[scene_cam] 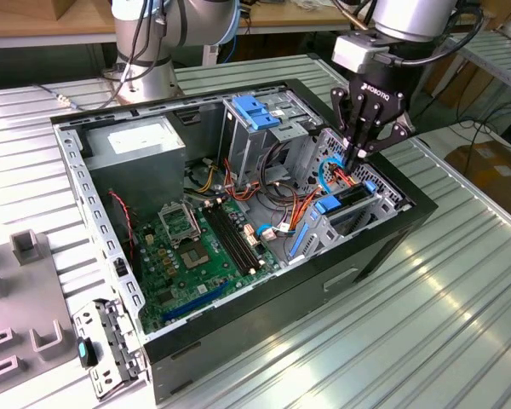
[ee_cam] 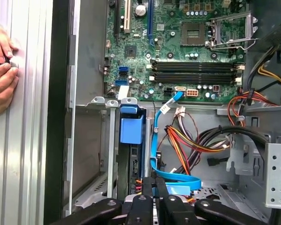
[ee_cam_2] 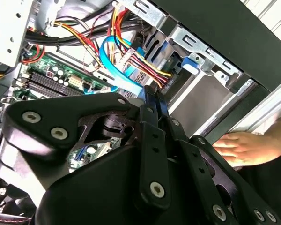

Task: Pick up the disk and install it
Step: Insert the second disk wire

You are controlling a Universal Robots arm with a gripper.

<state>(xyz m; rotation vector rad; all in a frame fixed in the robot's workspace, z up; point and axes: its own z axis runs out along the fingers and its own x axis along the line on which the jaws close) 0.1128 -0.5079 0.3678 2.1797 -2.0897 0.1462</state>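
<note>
1. Even, bright indoor light falls from overhead; the ribbed metal worktop carries broad white glare streaks in the exterior view
2. The open computer case casts a soft shadow on the worktop beside its black outer wall
3. In the second wrist view the black gripper looms dark and slightly soft, while the cables behind are sharp
4. In the first wrist view the motherboard is crisp and evenly lit; the worktop strip beside a person's hand is washed pale
</note>
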